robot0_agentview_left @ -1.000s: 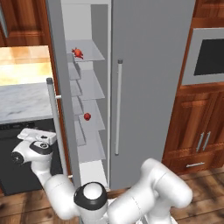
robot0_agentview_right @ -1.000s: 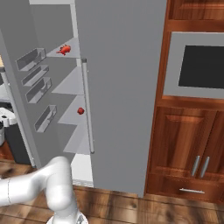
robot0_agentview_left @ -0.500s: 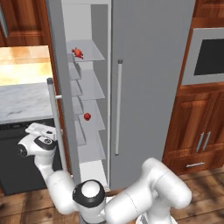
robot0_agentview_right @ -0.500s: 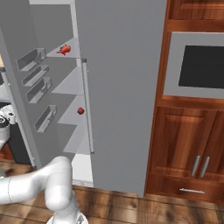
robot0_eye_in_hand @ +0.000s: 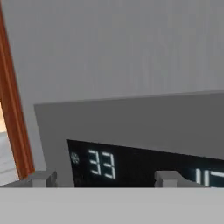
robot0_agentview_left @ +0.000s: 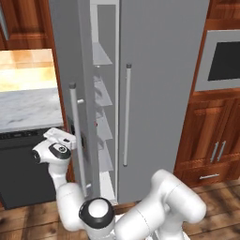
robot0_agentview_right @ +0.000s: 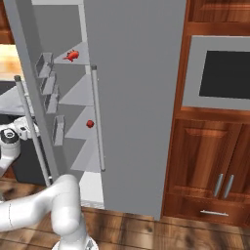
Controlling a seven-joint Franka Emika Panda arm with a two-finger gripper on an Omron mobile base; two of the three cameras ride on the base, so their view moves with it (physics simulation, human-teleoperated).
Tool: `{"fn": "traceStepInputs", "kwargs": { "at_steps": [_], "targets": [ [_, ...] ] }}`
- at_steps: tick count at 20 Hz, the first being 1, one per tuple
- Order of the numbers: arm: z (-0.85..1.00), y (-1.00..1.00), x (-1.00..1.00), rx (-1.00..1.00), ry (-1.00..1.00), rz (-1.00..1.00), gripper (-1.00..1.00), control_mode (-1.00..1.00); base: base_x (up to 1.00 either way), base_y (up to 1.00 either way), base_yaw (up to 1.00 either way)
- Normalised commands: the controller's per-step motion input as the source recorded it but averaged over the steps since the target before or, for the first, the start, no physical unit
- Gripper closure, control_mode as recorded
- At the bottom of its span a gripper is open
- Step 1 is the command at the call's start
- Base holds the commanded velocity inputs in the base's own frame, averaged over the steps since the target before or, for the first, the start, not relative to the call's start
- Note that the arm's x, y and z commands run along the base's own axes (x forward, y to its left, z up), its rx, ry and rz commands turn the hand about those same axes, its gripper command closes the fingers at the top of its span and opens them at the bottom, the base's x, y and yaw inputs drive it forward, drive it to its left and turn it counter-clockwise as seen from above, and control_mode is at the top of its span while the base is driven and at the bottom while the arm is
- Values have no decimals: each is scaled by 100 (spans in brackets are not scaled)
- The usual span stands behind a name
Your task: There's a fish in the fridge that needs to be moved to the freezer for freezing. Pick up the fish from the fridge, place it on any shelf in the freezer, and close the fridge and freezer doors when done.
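The fish, a tiny spiky red lump, lies on an upper shelf of the freezer. A smooth red ball rests on a lower shelf. The narrow freezer door stands partly swung in, its bar handle facing me. My gripper is against that door's outer face at the dark dispenser panel, which shows lit digits. The gripper is open, its fingertips wide apart and holding nothing. The wide fridge door is shut. The door hides the fish in the left base view.
A marble counter over a black dishwasher stands left of the freezer door. A built-in oven and wooden cabinets lie to the right. Wood floor runs below.
The freezer door has swung further towards shut, with my hand moving right and up against it. The door now covers the fish and most shelves in the left base view.
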Motion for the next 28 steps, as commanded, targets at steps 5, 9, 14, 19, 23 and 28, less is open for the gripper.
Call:
{"fn": "traceStepInputs", "kwargs": {
  "at_steps": [5, 9, 14, 19, 23, 28],
  "targets": [
    [0, -100, 19, 5, -2, -6, -100, -100, 0, 0, 0],
    [0, -93, 37, 5, -1, -3, -100, -100, 0, 0, 0],
    [0, -87, 57, 8, -1, 0, -100, -100, 0, 0, 0],
    [0, -82, 59, 8, -3, 0, -100, -100, 0, 0, 0],
    [0, -60, 81, 10, -2, 1, -100, -100, 0, 0, 0],
    [0, -57, 75, 12, -1, 5, -100, -100, 0, 0, 0]
  ]
}}
